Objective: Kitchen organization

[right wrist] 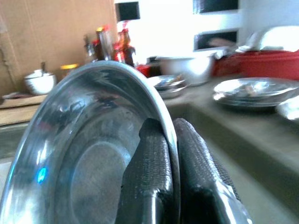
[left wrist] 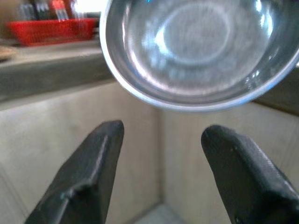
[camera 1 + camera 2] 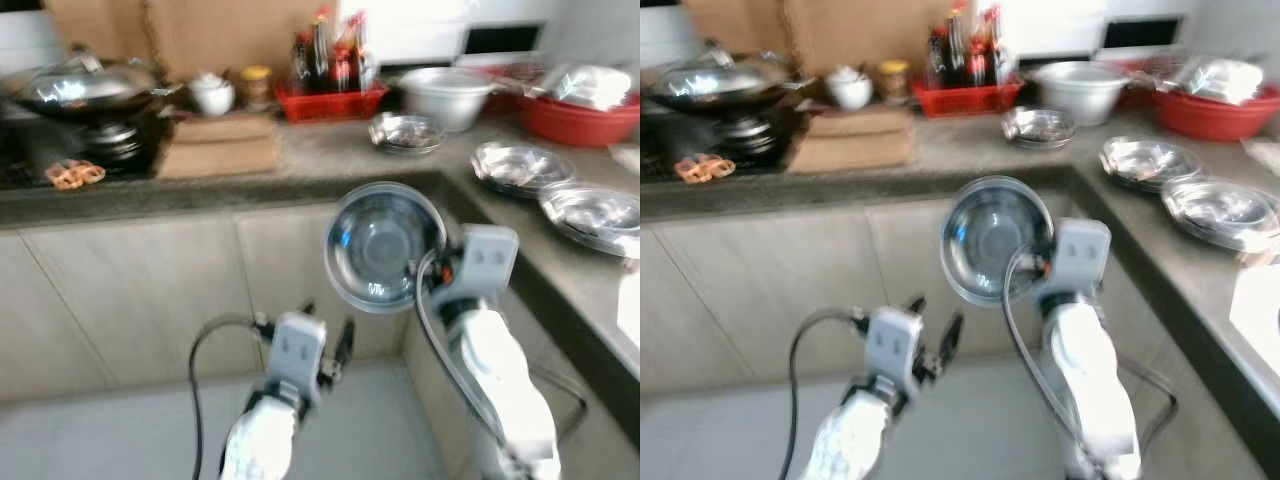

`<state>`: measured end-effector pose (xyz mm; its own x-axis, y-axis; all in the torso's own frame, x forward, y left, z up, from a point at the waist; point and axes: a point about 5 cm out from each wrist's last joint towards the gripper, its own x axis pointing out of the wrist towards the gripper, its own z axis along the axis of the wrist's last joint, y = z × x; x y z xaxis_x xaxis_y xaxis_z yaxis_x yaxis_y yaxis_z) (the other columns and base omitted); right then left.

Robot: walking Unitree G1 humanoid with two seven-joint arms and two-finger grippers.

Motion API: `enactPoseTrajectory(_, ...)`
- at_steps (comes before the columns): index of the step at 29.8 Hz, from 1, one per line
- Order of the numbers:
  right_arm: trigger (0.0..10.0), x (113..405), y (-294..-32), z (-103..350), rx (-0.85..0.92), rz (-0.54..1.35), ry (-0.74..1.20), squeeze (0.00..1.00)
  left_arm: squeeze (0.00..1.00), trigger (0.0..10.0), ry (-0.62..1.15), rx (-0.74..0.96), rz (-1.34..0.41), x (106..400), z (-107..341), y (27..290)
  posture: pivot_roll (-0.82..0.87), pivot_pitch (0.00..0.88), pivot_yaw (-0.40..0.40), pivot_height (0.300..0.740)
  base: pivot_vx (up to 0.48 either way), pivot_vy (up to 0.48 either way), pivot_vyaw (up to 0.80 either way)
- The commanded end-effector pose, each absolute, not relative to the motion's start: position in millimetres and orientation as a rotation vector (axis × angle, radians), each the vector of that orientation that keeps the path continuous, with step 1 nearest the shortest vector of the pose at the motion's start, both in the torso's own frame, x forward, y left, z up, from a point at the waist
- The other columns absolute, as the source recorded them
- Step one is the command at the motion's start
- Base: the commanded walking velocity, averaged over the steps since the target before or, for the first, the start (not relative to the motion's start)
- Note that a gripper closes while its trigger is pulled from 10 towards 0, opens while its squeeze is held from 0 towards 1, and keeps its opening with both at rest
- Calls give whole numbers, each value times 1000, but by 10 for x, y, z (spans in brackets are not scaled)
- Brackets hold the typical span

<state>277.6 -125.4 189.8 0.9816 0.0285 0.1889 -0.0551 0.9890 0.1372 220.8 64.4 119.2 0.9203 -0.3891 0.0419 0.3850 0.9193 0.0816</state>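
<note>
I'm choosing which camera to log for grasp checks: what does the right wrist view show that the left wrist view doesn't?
Right wrist view alone: the right gripper pinching the steel bowl's rim, one finger on each side, plus stacked steel plates on the counter. Left wrist view alone: the left gripper, open, below the bowl and apart from it. Both: the steel bowl and the red basket of bottles.

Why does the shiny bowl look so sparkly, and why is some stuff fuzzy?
In the right wrist view the steel bowl, pinched at its rim by the right pincer, mirrors the bright room, with a small blue glint. In the left wrist view the left pincer is open below the bowl, slightly soft. In the eye views the counter is blurred.
</note>
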Motion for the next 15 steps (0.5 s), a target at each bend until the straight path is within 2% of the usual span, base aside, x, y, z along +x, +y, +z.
enactPoseTrajectory(1, 0, 2773, -1228, 1982, 145, 56, -222, 0, 0, 10000, -64, 62, -400, 2215, 1218, 629, 97, 0, -42, 740, 0, 0, -800)
enactPoseTrajectory(4, 0, 2765, -1222, 1977, 145, 59, -221, 0, 0, 10000, -62, 62, -402, 2213, 1215, 629, 97, 0, -40, 740, 0, 0, -800)
enactPoseTrajectory(15, 0, 2746, -1210, 1965, 146, 64, -215, 0, 0, 10000, -66, 63, -404, 2202, 1211, 633, 97, 0, -43, 740, 0, 454, -800)
